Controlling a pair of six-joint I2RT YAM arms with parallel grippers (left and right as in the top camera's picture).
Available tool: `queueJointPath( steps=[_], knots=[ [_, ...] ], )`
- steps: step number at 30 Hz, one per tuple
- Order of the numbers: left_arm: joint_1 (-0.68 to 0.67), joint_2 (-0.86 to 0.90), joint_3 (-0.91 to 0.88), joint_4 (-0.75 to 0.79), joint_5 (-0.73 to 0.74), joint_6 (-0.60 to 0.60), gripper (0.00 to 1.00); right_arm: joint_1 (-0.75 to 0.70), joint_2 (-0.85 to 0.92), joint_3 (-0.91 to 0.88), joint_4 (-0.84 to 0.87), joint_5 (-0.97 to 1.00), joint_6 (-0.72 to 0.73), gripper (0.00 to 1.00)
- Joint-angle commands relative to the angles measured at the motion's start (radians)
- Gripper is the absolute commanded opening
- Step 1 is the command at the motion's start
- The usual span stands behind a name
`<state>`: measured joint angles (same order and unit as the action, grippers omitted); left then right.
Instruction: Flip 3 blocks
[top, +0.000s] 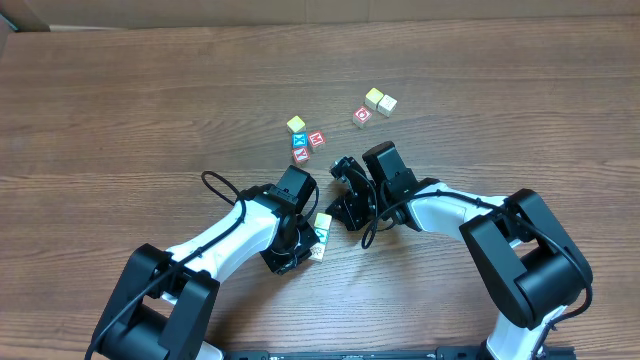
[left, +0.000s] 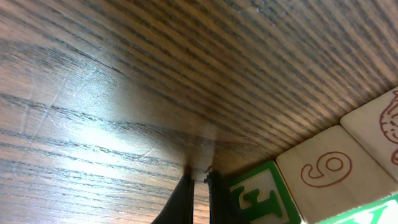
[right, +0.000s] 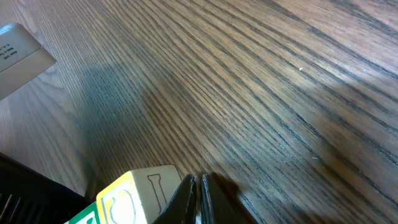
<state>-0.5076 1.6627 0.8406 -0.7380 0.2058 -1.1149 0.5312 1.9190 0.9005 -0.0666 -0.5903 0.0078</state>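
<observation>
Lower centre of the overhead frame: left gripper (top: 298, 246), jaws pressed together on nothing, tips down at the surface (top: 120, 100). Just right of it, the three blocks (top: 321, 237) in a short touching row, running up and down the frame: cream at the top, green block (top: 324, 237) in the middle, cream at the bottom.

Same spot in the left wrist view: shut fingertips (left: 186, 194) at bottom centre, the green block (left: 255, 199) just beside them on the right; touching or not, cannot tell. Next along, at lower right, a cream face with a red-outlined 9 (left: 329, 173).

Right of the row in the overhead frame: right gripper (top: 340, 212), jaws likewise pressed together, pinching nothing. In the right wrist view, tips at bottom centre, a yellow-faced block (right: 134, 194) just left of them.

Farther up, mid-frame: four cubes (top: 303, 140) bunched close, one pale yellow, one blue, two red.

Farthest, above and right of centre: a trio (top: 375, 105), red, yellow and cream, close together, well apart from both grippers.
</observation>
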Motion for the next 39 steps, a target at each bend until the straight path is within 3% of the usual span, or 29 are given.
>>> queueJointPath(
  steps=[1,25,39],
  knots=[
    [0.010,0.013,-0.006,0.010,-0.021,0.008,0.04,0.005,0.013,0.001,0.002,0.012,-0.001,0.07],
    [0.021,0.013,-0.006,-0.063,-0.024,0.047,0.04,0.004,0.013,0.002,0.006,0.023,0.026,0.07],
    [-0.037,0.013,-0.006,-0.047,0.005,0.006,0.04,0.005,0.013,0.002,0.006,0.024,0.026,0.06]
  ],
)
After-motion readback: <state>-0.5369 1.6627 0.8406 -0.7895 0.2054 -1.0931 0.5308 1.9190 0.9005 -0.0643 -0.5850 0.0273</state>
